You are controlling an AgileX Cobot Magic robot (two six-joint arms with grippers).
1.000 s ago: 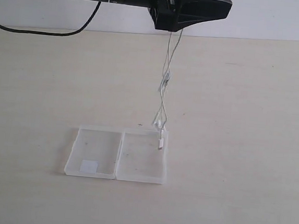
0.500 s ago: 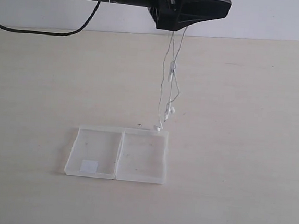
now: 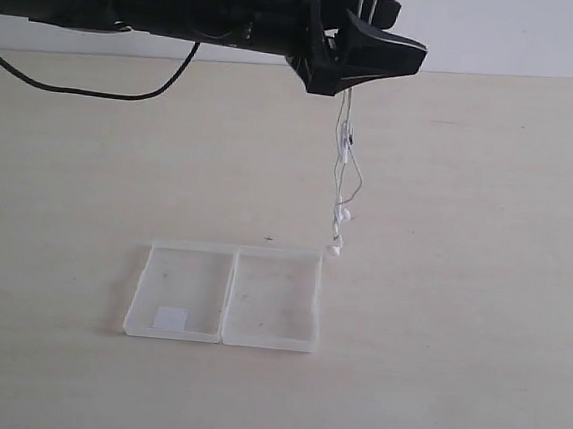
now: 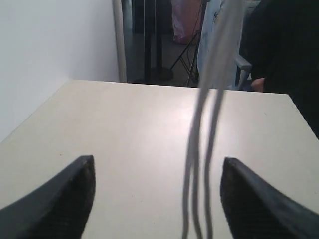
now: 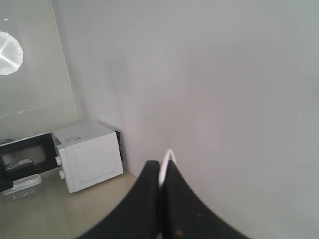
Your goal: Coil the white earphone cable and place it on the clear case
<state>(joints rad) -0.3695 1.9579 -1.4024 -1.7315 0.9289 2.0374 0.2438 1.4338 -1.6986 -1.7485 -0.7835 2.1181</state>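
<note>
Exterior view: the left gripper (image 3: pixel 403 32) sits high over the table (image 3: pixel 480 292), its black fingers spread wide and pointing along the arm's reach. The white earphone cable (image 3: pixel 344 139) drops between them. Its long axis is straight up and down, with the strands running out of the top of the picture above the gripper and the earbuds (image 3: pixel 341 217) pointing down at the low end.

In the left wrist view the blurred strands pass through the gap between the two fingers and touch neither, so that gripper is released. The right gripper (image 5: pixel 160 167) is clenched, with a small white loop of the cable pinched at its tips. Beyond it are a wall and a microwave (image 5: pixel 89 154).

The clear case (image 3: pixel 274 304) lies open and flat well below the left gripper, offset toward that arm's base, with its long side parallel to the arm. The lowest earbud hangs just beside the case's far corner on the gripper's side. I cannot tell whether it touches the table. Bare tabletop borders every edge of the case.
</note>
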